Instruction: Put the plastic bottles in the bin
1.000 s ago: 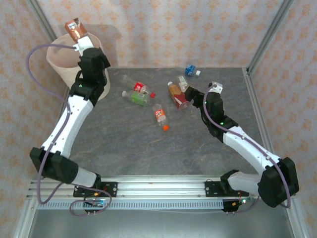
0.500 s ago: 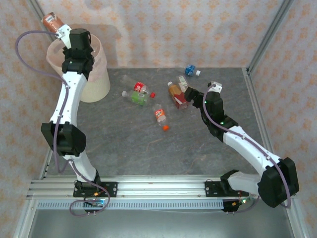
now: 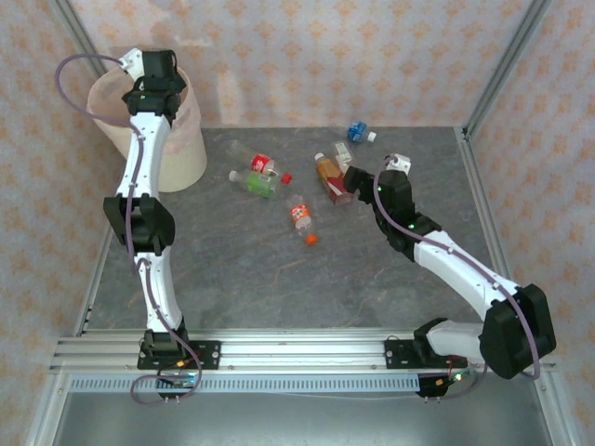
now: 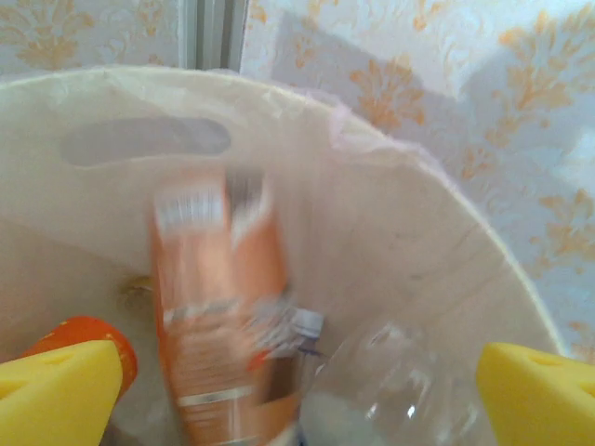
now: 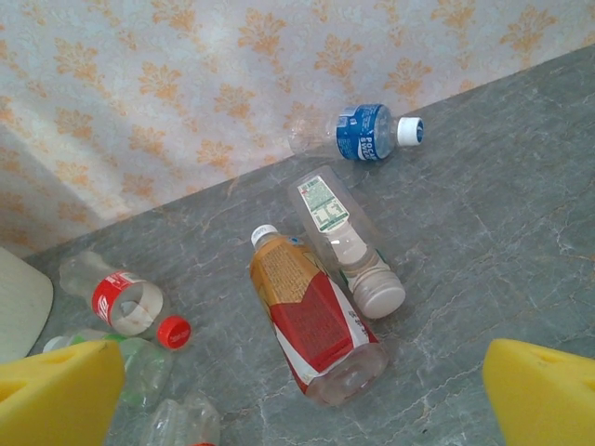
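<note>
My left gripper [image 3: 139, 74] hangs over the cream-pink bin [image 3: 181, 149] with its yellow fingers [image 4: 60, 390] wide apart, open. An orange-labelled bottle [image 4: 223, 316] shows blurred inside the bin's rim [image 4: 372, 149], free of the fingers, beside a clear bottle [image 4: 400, 390] and an orange cap [image 4: 84, 330]. My right gripper [image 3: 358, 178] is open above a red-and-orange labelled bottle [image 5: 311, 316] and a clear white-capped bottle [image 5: 344, 232], with nothing between its fingers [image 5: 539, 390].
On the grey table lie a blue-labelled bottle [image 3: 356, 133], a red-labelled crushed bottle [image 3: 260, 164], a green bottle [image 3: 256, 183], and a small orange-labelled bottle [image 3: 299, 216]. Aluminium posts frame the corners.
The left arm stretched out and tipped over the bin; the orange-labelled bottle it held has left the fingers and is inside the bin. The right arm shifted only slightly.
</note>
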Robot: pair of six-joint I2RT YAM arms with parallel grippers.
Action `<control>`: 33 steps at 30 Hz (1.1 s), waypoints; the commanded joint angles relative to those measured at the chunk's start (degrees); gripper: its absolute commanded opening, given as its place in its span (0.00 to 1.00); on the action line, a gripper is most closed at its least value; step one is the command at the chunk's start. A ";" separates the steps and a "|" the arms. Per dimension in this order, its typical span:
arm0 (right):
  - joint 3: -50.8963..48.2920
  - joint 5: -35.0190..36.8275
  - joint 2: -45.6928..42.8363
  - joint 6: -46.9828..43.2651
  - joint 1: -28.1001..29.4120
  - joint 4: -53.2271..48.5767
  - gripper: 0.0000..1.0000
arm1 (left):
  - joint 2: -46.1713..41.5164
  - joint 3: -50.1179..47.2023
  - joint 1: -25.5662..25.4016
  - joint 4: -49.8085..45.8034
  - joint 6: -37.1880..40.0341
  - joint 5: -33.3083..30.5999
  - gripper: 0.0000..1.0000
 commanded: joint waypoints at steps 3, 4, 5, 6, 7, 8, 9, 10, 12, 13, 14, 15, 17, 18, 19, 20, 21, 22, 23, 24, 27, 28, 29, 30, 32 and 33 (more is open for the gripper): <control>1.67 2.82 0.15 -0.62 -0.31 -1.08 0.99 | -8.09 -6.49 0.19 1.34 -0.86 4.02 1.00; 1.59 3.07 0.24 -0.32 -0.32 -1.10 0.99 | -9.51 -8.44 0.19 2.42 -0.76 5.01 1.00; 1.59 3.14 0.32 -0.06 -0.39 -1.10 0.99 | -10.68 -10.02 0.17 3.17 -0.66 5.65 1.00; 1.59 3.06 0.42 0.28 -0.41 -1.18 0.99 | -11.95 -11.75 0.19 3.91 -0.57 6.50 1.00; 1.54 2.90 0.52 0.45 -0.47 -1.11 0.99 | -13.21 -13.34 0.19 4.64 -0.58 7.56 1.00; 1.48 2.84 0.61 0.56 -0.46 -0.98 0.99 | -14.09 -14.69 0.11 5.42 -0.37 8.58 1.00; 1.33 2.86 0.63 0.68 -0.46 -0.78 0.99 | -15.24 -16.19 -0.05 6.24 -0.24 9.36 1.00; 1.03 2.79 0.58 0.78 -0.48 -0.35 0.99 | -15.28 -17.27 -0.21 6.61 -0.06 10.36 1.00; 0.55 1.95 0.65 0.78 -0.52 0.59 0.99 | -18.10 -18.76 -0.74 6.78 -0.05 11.57 1.00; 0.30 1.14 0.59 0.77 -0.54 0.96 0.99 | -18.96 -19.49 -1.22 6.89 0.07 11.96 1.00; 0.07 0.27 0.58 0.52 -0.50 1.32 0.99 | -19.49 -20.39 -1.66 6.98 0.04 12.35 1.00; -0.19 -0.96 0.58 0.31 -0.49 1.95 0.99 | -20.41 -21.38 -2.26 7.27 0.21 12.67 1.00; -0.90 -2.73 0.65 0.16 -0.55 2.82 0.99 | -22.03 -23.93 -3.83 8.08 0.49 12.86 1.00; -1.33 -3.69 0.59 0.20 -0.51 3.32 0.99 | -23.03 -25.06 -4.68 8.43 0.48 12.96 1.00; -1.74 -4.90 0.59 -0.08 -0.57 3.94 0.99 | -24.07 -26.49 -5.58 8.89 0.44 12.96 1.00; -2.01 -5.84 0.63 -0.27 -0.57 4.27 0.99 | -24.85 -27.87 -6.52 9.38 0.36 12.97 1.00; -2.32 -7.13 0.69 -0.28 -0.55 4.57 0.99 | -25.89 -29.57 -7.49 10.07 0.01 13.25 1.00; -2.60 -8.67 0.72 -0.58 -0.51 4.75 0.99 | -27.01 -31.22 -8.48 10.74 -0.21 13.73 1.00; -2.77 -10.20 0.77 -0.72 -0.49 4.78 0.99 | -27.95 -32.65 -9.33 11.22 -0.50 13.89 1.00; -3.01 -11.57 0.87 -0.83 -0.44 4.90 0.99 | -29.17 -34.38 -10.38 11.85 -0.92 14.09 1.00; -4.07 -14.43 1.09 -0.65 0.06 5.09 0.99 | -32.78 -39.11 -12.79 13.15 -2.68 16.59 1.00; -4.41 -15.11 1.26 -0.56 0.33 5.08 0.99 | -33.71 -40.35 -13.39 13.27 -4.69 18.64 1.00; -4.84 -15.92 1.46 -0.37 0.63 5.13 0.99 | -34.73 -41.78 -14.03 13.51 -5.83 20.98 1.00; -5.23 -16.71 1.78 0.20 0.95 5.22 1.00 | -35.88 -43.36 -14.82 13.66 -6.96 22.50 1.00; -5.79 -18.09 2.95 1.59 1.42 5.31 0.98 | -38.31 -47.06 -16.42 14.89 -7.91 23.88 1.00; -5.81 -18.70 3.62 2.06 1.74 4.97 0.97 | -39.65 -48.78 -17.13 15.30 -8.33 24.18 1.00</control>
